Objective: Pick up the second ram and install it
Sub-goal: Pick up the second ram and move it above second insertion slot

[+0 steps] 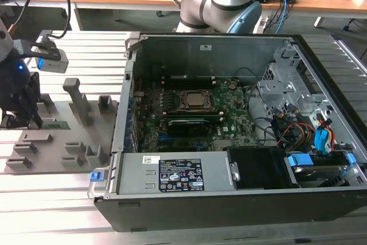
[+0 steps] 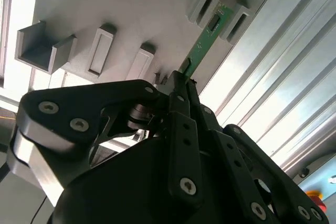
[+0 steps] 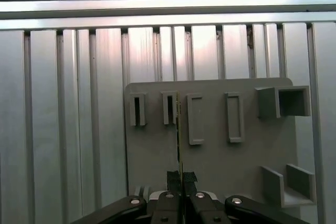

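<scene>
The second ram (image 2: 207, 38) is a thin green stick held on edge above the grey holder plate (image 2: 136, 9), clear of the small slotted blocks. In the first wrist view I see the ram (image 3: 178, 129) edge-on as a narrow line. My gripper (image 2: 184, 80) (image 3: 181, 178) has both fingers pressed together on the near end of the stick. In the exterior view the gripper (image 1: 26, 120) hangs low over the holder plate (image 1: 51, 147) at the exterior view's left, well away from the open computer case (image 1: 229, 124).
The holder plate carries several grey blocks and brackets (image 1: 77, 101) around the gripper. It lies on a ribbed aluminium table (image 3: 63, 119). The motherboard (image 1: 229, 119) with its CPU socket (image 1: 194, 100) lies inside the case, with cables and drive bays (image 1: 309, 130) towards the exterior view's right.
</scene>
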`<state>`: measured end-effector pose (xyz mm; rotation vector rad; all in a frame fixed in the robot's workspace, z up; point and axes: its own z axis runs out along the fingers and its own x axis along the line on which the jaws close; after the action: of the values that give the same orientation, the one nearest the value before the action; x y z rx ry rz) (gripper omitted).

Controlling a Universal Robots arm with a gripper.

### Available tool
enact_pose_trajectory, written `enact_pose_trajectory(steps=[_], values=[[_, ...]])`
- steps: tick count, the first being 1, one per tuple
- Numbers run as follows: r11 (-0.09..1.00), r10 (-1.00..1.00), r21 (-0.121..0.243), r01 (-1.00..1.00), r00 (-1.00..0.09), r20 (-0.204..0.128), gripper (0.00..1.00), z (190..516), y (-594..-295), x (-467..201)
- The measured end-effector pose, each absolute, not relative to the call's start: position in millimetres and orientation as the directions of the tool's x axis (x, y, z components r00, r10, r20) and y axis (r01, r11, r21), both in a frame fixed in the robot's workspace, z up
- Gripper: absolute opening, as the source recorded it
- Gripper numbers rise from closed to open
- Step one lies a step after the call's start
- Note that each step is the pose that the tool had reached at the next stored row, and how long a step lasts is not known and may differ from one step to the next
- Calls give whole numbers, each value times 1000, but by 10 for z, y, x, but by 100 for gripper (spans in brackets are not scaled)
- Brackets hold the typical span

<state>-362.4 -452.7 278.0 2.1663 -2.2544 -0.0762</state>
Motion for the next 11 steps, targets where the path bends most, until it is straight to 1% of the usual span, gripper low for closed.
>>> enact_pose_trajectory(steps=[11], values=[[39,-999,45,-998,-40,-23,14,3015,-4515,-3624]])
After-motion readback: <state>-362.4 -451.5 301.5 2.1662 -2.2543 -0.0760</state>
